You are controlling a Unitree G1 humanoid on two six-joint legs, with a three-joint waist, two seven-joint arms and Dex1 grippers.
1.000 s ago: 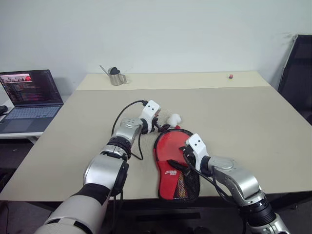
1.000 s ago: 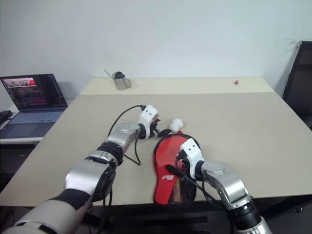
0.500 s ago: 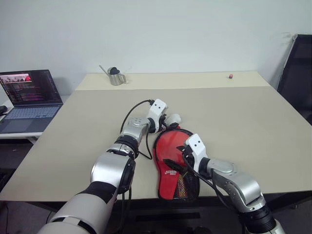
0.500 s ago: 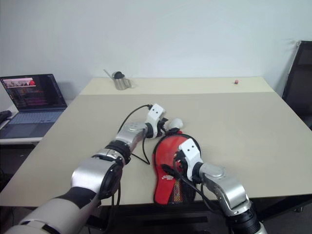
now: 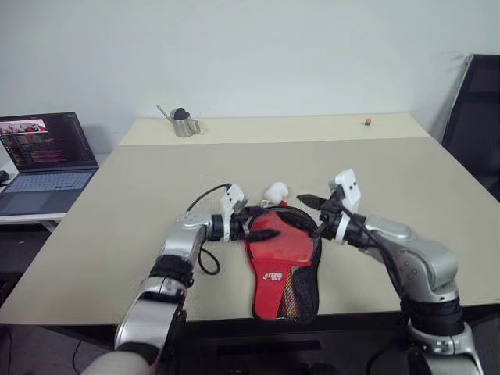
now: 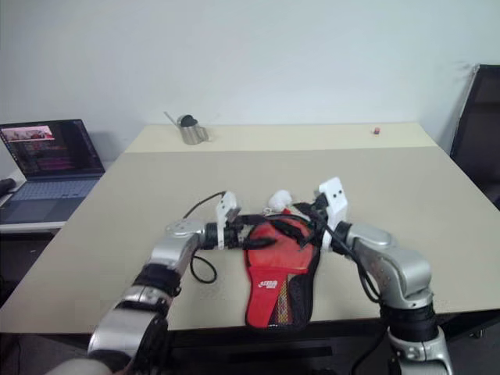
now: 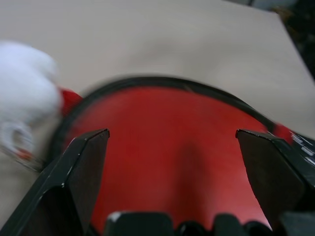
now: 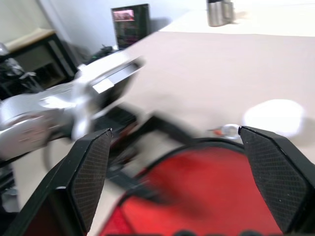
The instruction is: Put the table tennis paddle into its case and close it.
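Note:
The case (image 5: 275,251) lies flat near the table's front edge, red side up, with black edging, a white logo and a black mesh pocket (image 5: 300,294) at its narrow end. The table tennis paddle is hidden. My left gripper (image 5: 264,223) points across the case's round part from the left, open, with the red cloth showing between its fingers (image 7: 83,172). From the right, my right gripper (image 5: 301,212) hovers above the same round part, open and holding nothing; its fingers (image 8: 91,172) frame the case and the left arm.
A white fluffy ball (image 5: 275,191) lies at the case's far rim. A metal cup (image 5: 184,123) and a small red object (image 5: 368,122) sit at the table's back. A laptop (image 5: 47,152) stands on a side table to the left, a black chair (image 5: 476,117) to the right.
My left gripper pulled back from the white ball and turned to point right over the case. My right gripper rose off the case's narrow part and now hovers over its round part.

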